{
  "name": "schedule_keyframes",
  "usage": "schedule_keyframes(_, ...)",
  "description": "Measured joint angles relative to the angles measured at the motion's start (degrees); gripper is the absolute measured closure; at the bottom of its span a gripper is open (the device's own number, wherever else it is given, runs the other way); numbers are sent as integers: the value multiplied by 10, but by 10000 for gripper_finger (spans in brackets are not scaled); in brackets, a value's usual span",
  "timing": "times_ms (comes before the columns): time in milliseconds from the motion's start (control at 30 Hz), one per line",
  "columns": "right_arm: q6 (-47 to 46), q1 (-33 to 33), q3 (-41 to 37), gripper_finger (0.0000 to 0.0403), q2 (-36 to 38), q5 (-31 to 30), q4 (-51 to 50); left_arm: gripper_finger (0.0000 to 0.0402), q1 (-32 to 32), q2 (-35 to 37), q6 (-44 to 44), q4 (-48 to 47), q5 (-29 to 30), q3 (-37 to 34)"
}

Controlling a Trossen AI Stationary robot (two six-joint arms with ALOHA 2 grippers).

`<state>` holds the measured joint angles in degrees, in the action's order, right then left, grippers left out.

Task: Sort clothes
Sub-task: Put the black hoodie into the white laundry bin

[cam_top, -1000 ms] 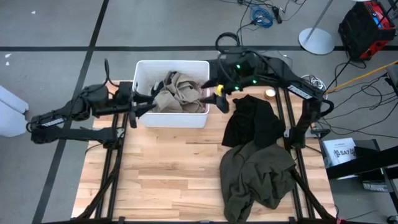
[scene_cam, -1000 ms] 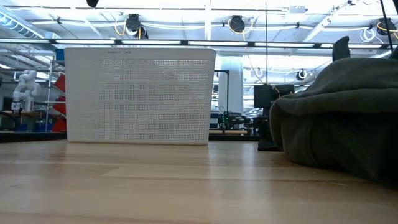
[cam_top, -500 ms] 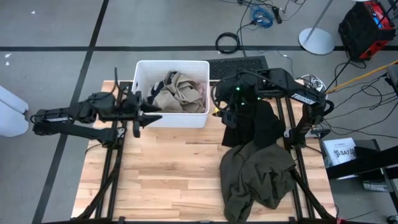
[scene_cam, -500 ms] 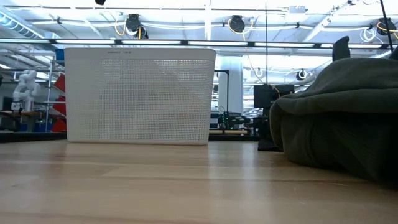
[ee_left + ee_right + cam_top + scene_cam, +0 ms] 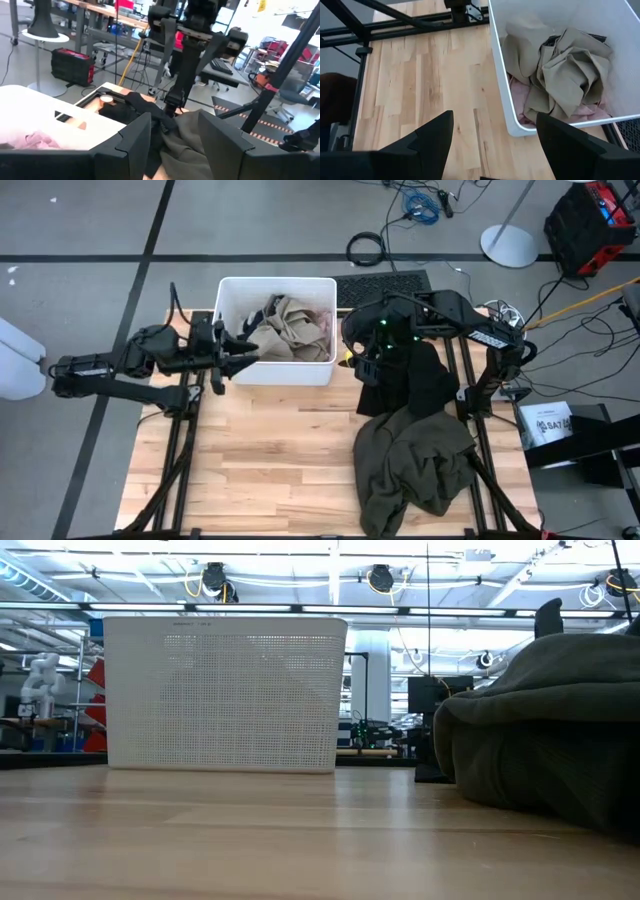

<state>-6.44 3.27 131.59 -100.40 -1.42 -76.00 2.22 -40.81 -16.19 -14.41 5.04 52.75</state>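
Observation:
A white bin (image 5: pixel 275 372) stands at the table's far middle. In it lie a tan khaki garment (image 5: pixel 560 70), a pale pink one (image 5: pixel 530 112) under it and a bit of dark cloth (image 5: pixel 252 320). A black garment (image 5: pixel 410 380) lies on the table right of the bin. A dark olive green garment (image 5: pixel 410 460) is heaped nearer the front edge, overlapping the black one. My left gripper (image 5: pixel 243 358) is open at the bin's near left corner. My right gripper (image 5: pixel 353 360) is open just right of the bin, above the black garment's left edge.
Bare wooden table (image 5: pixel 260 450) spreads in front of the bin and to the left of the olive heap. In the low view the bin (image 5: pixel 225 695) stands at the left and the olive garment (image 5: pixel 560 730) bulks at the right. A black textured mat lies behind the table.
My left gripper has shifted slightly toward the table's near edge and now points along the bin's front wall. My right gripper has left the bin's right rim, gone toward the near edge over the black garment and tipped further down. The clothes have kept still.

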Motion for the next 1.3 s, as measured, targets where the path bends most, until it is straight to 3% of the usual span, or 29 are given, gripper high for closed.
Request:
schedule_keyframes(500, 0, 0, 0, 133, 0, 0, 54, 228, 0, 0, 5, -27, -5, 0)
schedule_keyframes(1300, 0, 0, 0, 133, 0, 0, 51, 228, 0, 0, 0, -26, -1, 0)
